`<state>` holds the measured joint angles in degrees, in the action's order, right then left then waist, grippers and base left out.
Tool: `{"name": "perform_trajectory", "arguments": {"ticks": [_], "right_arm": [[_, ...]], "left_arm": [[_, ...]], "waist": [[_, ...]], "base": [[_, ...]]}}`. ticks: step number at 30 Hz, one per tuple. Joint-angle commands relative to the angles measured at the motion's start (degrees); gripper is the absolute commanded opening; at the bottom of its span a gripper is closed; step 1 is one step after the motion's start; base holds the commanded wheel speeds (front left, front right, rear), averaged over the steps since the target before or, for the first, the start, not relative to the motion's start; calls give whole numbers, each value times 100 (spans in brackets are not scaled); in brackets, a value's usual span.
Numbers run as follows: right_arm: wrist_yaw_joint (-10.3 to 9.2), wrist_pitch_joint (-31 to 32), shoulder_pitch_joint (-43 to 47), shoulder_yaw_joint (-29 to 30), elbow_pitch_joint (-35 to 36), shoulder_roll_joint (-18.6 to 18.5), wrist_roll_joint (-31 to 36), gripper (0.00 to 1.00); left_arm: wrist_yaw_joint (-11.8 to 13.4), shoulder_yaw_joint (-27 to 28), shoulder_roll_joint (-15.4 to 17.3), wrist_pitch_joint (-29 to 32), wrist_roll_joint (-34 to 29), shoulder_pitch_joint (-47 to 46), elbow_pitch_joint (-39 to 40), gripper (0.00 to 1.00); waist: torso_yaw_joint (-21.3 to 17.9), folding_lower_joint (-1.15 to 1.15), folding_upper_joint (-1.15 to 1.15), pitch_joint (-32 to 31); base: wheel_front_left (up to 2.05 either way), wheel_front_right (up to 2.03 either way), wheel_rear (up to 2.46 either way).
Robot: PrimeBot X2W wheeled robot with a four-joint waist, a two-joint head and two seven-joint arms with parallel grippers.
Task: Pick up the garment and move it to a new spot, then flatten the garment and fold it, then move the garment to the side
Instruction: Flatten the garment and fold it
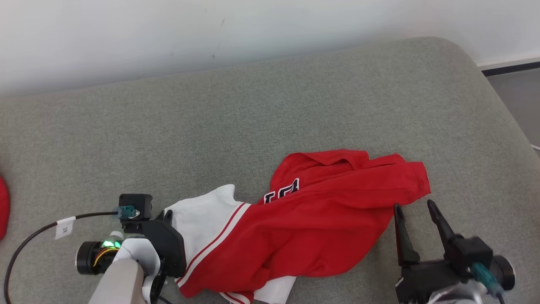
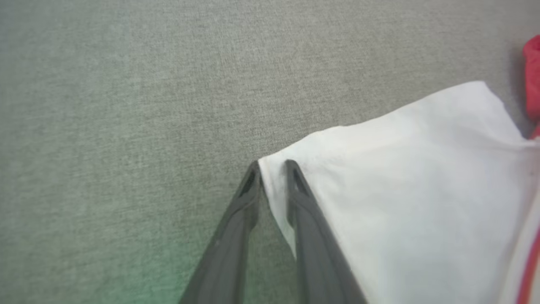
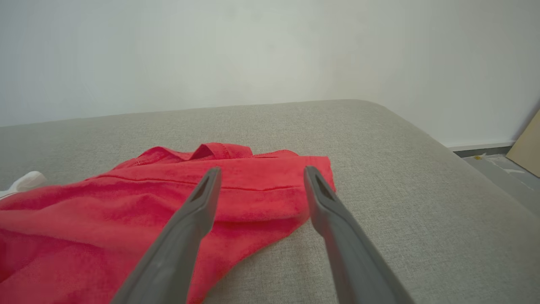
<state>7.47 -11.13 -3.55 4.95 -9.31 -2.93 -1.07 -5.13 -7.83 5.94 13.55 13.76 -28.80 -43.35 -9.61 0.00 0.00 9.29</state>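
From the head view, a red-and-white fabric garment [image 1: 312, 228] is seen crumpled on the near half of the grey woven upholstered surface [image 1: 253, 109], its white sleeve laid toward the surface's left side, its red body spread toward the right. The left pincer [image 1: 168, 216] is set low on the surface's near left part, right at the sleeve's edge. The right pincer [image 1: 414, 205] is held at the surface's near right part, just beside the red hem, fingers spread wide and nothing gripped. A black cable with a white tag [image 1: 63, 228] is trailed across the surface's left side.

In the left wrist view, the two dark fingers are drawn close together and the white sleeve's corner is pinched between their tips, down against the surface.

In the right wrist view, the parted fingers are pointed over the red hem, which is laid flat on the surface below a pale wall [image 3: 270, 50].
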Motion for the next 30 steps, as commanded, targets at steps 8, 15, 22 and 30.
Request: {"name": "perform_trajectory", "arguments": {"ticks": [8, 15, 22, 30], "right_arm": [[6, 1885, -525, 600, 144, -280, 366, 100], [6, 3199, -689, 862, 328, -330, 202, 100], [6, 4031, -840, 901, 463, -223, 79, 100], [6, 4495, -1330, 854, 446, -136, 149, 100]], "left_arm": [[69, -227, 91, 126, -137, 199, 16, 0], [126, -183, 9, -259, 16, 288, 331, 0], [111, 271, 68, -474, 554, 119, 568, 0], [134, 460, 195, -281, 810, -51, 681, 0]], "waist": [[-9, 0, 0, 130], [133, 0, 0, 293], [144, 0, 0, 375], [51, 0, 0, 368]], "base": [[0, 0, 0], [0, 0, 0], [0, 0, 0], [0, 0, 0]]}}
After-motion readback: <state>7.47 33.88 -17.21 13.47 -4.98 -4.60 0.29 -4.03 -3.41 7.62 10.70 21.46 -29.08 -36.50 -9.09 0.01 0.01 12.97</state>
